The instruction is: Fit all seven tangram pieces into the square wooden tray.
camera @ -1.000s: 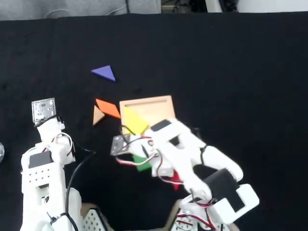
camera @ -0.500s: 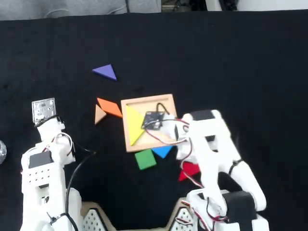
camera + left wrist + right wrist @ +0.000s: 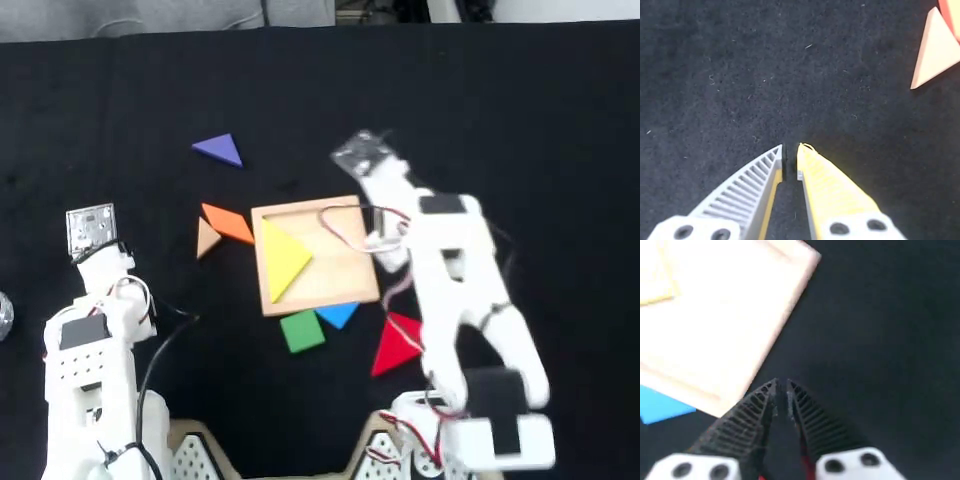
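Right gripper [image 3: 782,390], jaws pressed together, empty, has swung to the tray [image 3: 335,265] side, leaving the yellow triangle [image 3: 282,257] seated; six pieces [image 3: 301,331] remain outside

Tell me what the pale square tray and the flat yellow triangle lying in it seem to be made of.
The square wooden tray looks like pale, unpainted wood: matte, with a raised rim. The yellow triangle is probably painted wood, though plastic is possible: its even, matte colour hides any grain.
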Tool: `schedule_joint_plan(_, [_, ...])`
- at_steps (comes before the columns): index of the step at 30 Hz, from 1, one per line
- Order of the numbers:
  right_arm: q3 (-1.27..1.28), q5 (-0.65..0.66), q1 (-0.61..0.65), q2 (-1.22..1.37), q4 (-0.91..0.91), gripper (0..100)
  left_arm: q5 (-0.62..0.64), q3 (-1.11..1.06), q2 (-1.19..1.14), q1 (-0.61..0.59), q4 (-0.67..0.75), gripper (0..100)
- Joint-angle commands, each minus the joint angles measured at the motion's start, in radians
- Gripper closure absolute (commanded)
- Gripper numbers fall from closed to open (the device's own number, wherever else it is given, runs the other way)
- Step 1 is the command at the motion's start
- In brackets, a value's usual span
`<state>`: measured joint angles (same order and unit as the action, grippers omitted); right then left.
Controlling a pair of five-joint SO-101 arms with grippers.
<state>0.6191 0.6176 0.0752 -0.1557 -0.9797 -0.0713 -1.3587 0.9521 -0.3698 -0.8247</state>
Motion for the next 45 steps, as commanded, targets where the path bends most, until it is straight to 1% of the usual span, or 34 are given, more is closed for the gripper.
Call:
schedule_joint_plan(1, [-0.188,-0.192,0.061,0.124,-0.064,82.5,0.002,0.008,0.012,-0.001,0.012,93])
schedule_joint_plan(2, [-0.229,-0.233,0.064,0.16,-0.081,81.0,0.002,0.008,0.012,-0.001,0.012,93])
schedule_joint_plan(3, [-0.26,-0.245,0.064,0.193,-0.098,81.4,0.002,0.008,0.012,-0.001,0.012,93])
schedule_joint_plan(6, [-0.305,-0.219,0.074,0.266,-0.121,84.3,0.002,0.007,0.012,-0.001,0.012,93])
schedule_joint_plan(8, [-0.306,-0.221,0.08,0.303,-0.118,84.8,0.002,0.007,0.012,-0.001,0.012,93])
schedule_joint_plan(13, [-0.305,-0.276,0.097,0.352,-0.068,85.2,0.002,0.008,0.012,-0.001,0.012,93])
schedule_joint_plan(15, [-0.308,-0.292,0.097,0.366,-0.058,87.1,0.002,0.008,0.012,-0.001,0.012,93])
schedule_joint_plan(20, [-0.302,-0.293,0.095,0.403,-0.058,97.9,0.002,0.008,0.014,-0.001,0.014,93])
schedule_joint_plan(25, [-0.308,-0.307,0.095,0.427,-0.055,98.5,0.002,0.008,0.014,-0.001,0.014,93])
schedule_joint_plan(26, [-0.309,-0.339,0.097,0.426,-0.052,98.8,0.002,0.008,0.014,-0.001,0.014,93])
schedule_joint_plan(30, [-0.338,-0.549,0.092,0.429,-0.026,98.8,0.002,0.008,0.014,-0.001,0.014,93])
schedule_joint_plan(32, [-0.357,-0.623,0.092,0.432,-0.026,98.8,0.002,0.008,0.014,-0.001,0.014,93])
schedule_joint_plan(38, [-0.369,-0.795,0.092,0.43,-0.017,98.8,0.002,0.008,0.014,-0.001,0.014,93])
schedule_joint_plan(41, [-0.351,-0.844,0.089,0.426,0.015,98.8,0.002,0.01,0.014,-0.001,0.014,93])
schedule_joint_plan(45, [-0.335,-0.898,0.051,0.426,0.041,98.8,0.005,0.004,0.014,-0.001,0.037,93])
